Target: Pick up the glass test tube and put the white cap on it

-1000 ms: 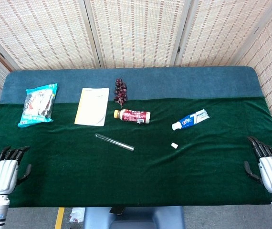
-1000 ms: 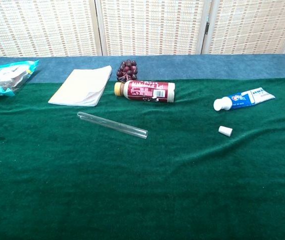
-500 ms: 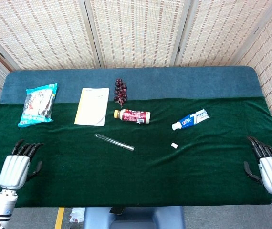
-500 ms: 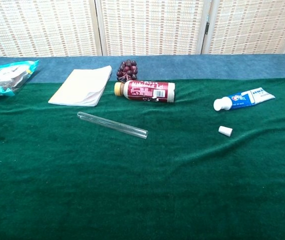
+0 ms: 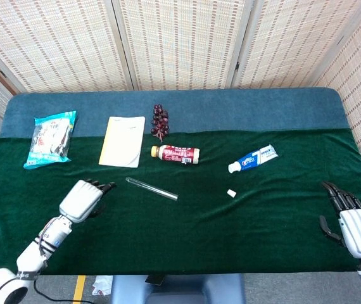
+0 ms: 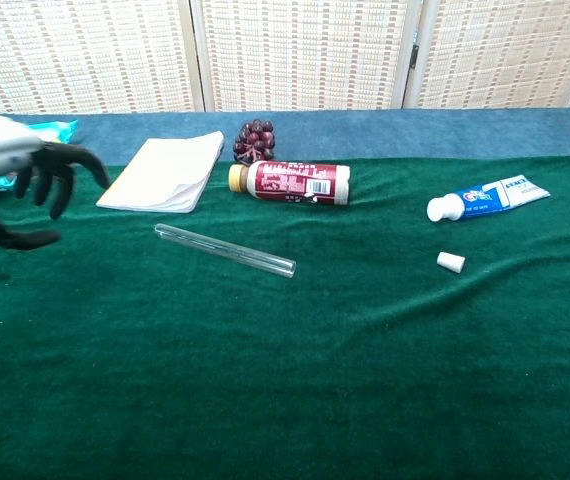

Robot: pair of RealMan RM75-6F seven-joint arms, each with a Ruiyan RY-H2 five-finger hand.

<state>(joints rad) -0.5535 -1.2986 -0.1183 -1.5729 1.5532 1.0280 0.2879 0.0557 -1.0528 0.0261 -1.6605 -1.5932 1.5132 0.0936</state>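
Note:
The glass test tube [image 5: 152, 189] [image 6: 225, 250] lies flat on the green cloth near the middle, slanting down to the right. A small white cap [image 5: 231, 192] [image 6: 450, 262] lies to its right, below the toothpaste. My left hand [image 5: 84, 197] [image 6: 20, 180] hovers open a short way left of the tube's closed end, fingers spread, holding nothing. At the table's right front corner my right hand [image 5: 350, 218] stays open and empty; the chest view does not show it.
Behind the tube lie a red-labelled bottle [image 5: 176, 154], a bunch of dark grapes [image 5: 160, 121], a cream notebook [image 5: 123, 140] and a snack bag [image 5: 52, 137]. A toothpaste tube [image 5: 253, 158] lies right of centre. The green cloth [image 5: 187, 234] covers the table's front.
My left hand has swung from the left front corner up and right toward the test tube and now shows in the chest view. The right hand has barely shifted.

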